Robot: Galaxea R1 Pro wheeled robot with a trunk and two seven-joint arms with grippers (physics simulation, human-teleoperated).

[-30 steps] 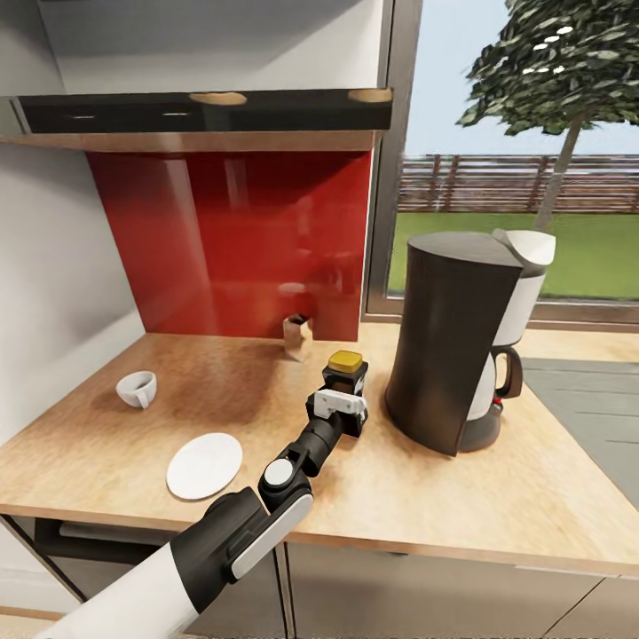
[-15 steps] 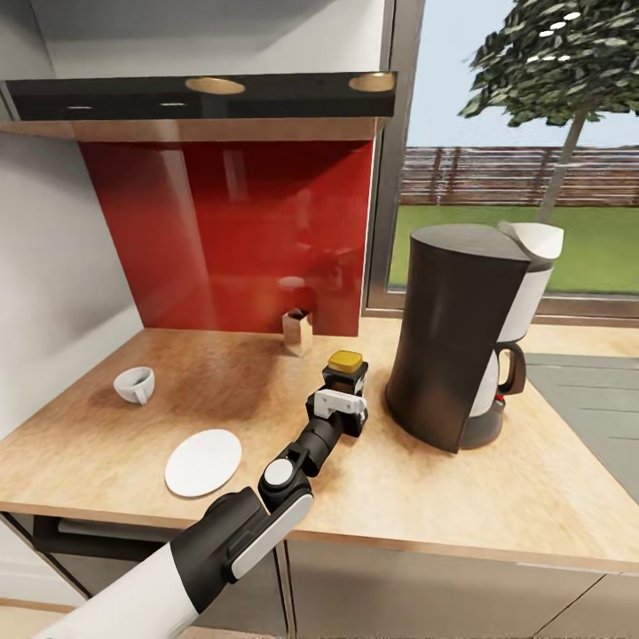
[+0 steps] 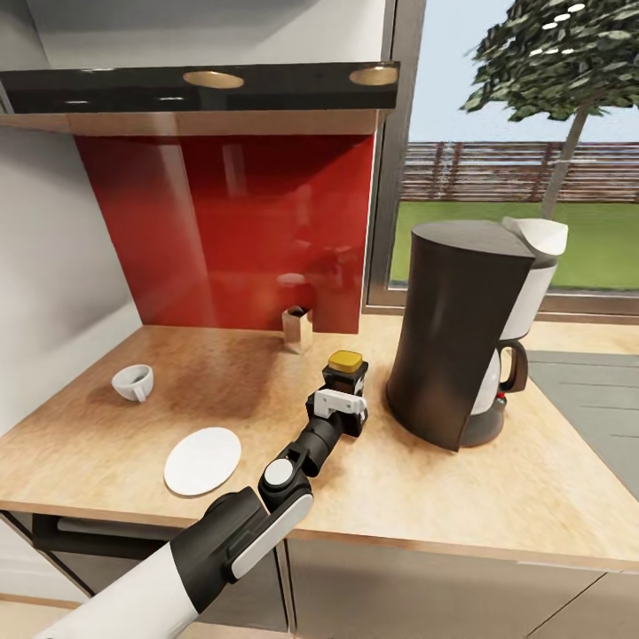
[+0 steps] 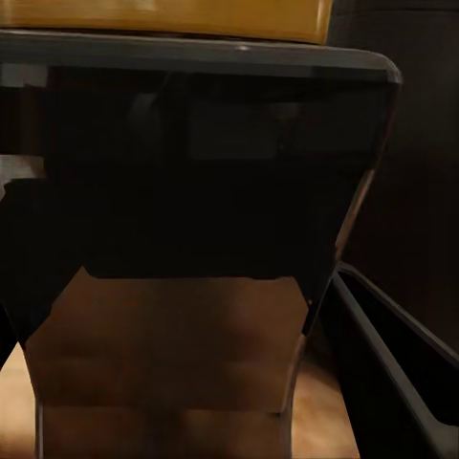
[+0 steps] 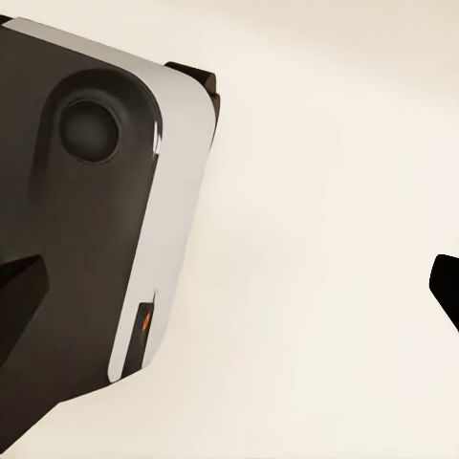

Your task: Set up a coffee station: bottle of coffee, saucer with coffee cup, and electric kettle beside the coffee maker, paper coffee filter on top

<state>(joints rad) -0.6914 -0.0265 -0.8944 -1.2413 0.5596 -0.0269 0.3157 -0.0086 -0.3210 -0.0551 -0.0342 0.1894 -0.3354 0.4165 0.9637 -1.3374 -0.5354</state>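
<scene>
The dark coffee bottle [image 3: 346, 371] with a yellow lid is held above the wooden countertop [image 3: 426, 497], just left of the black coffee maker [image 3: 457, 337]. My left gripper [image 3: 340, 410] is shut on the bottle's lower part. In the left wrist view the bottle [image 4: 191, 239] is very close, with the coffee maker's base [image 4: 402, 373] beside it. A white saucer [image 3: 202, 460] lies near the front edge on the left. Behind it, a white cup [image 3: 133, 382] stands upright. My right gripper [image 5: 229, 287] hangs open over a pale surface.
A small brown paper pack [image 3: 297, 328] stands against the red backsplash [image 3: 240, 231]. A dark hood [image 3: 204, 89] overhangs the counter. A window [image 3: 524, 177] is behind the coffee maker, and a grey sink area [image 3: 586, 399] lies to the right.
My body has lowered slightly, so the scene has shifted up in the picture. The left arm and the bottle have come down with my body.
</scene>
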